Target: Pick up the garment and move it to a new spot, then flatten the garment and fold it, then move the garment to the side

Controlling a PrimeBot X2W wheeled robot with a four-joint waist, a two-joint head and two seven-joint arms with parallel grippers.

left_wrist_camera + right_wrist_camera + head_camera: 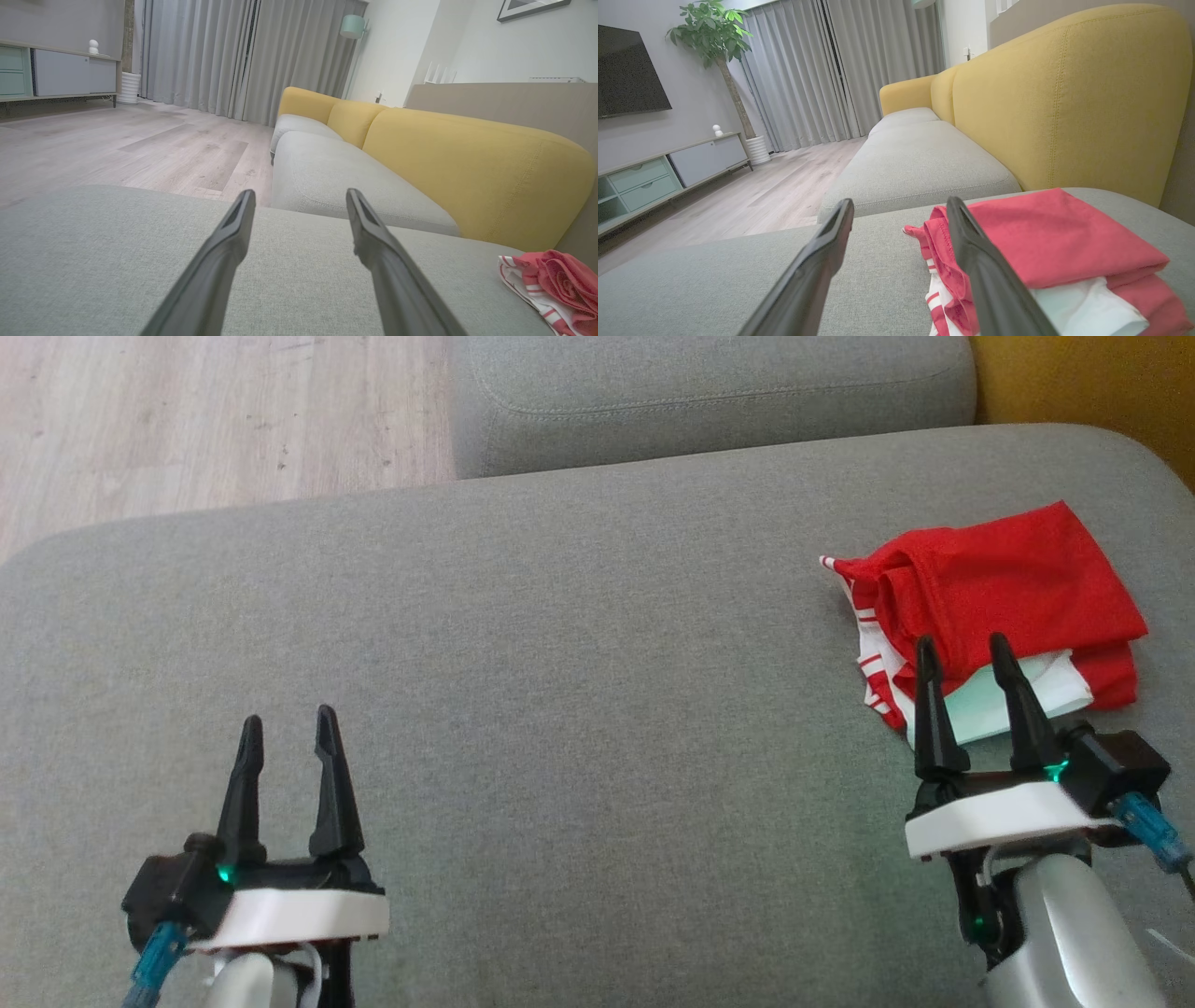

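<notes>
Home living room: a grey sofa (pixel 920 163) with yellow backrest, wall television (pixel 626 77), potted plant (pixel 712 28) and floor-length curtains (pixel 808 70) on a wood-plank floor (pixel 775 196).

The garment (pixel 1008 588) is bright red, with a white panel and red-and-white striped trim at its edge. The sofa's seat cushion (pixel 560 663) is plain grey weave and its backrest (pixel 1064 93) mustard yellow. Beyond the sofa, the floor (pixel 187 420) is pale wood grain and the curtains (pixel 210 56) grey. The left gripper (pixel 288 715) and right gripper (pixel 963 641) have black fingers on white bases.
</notes>
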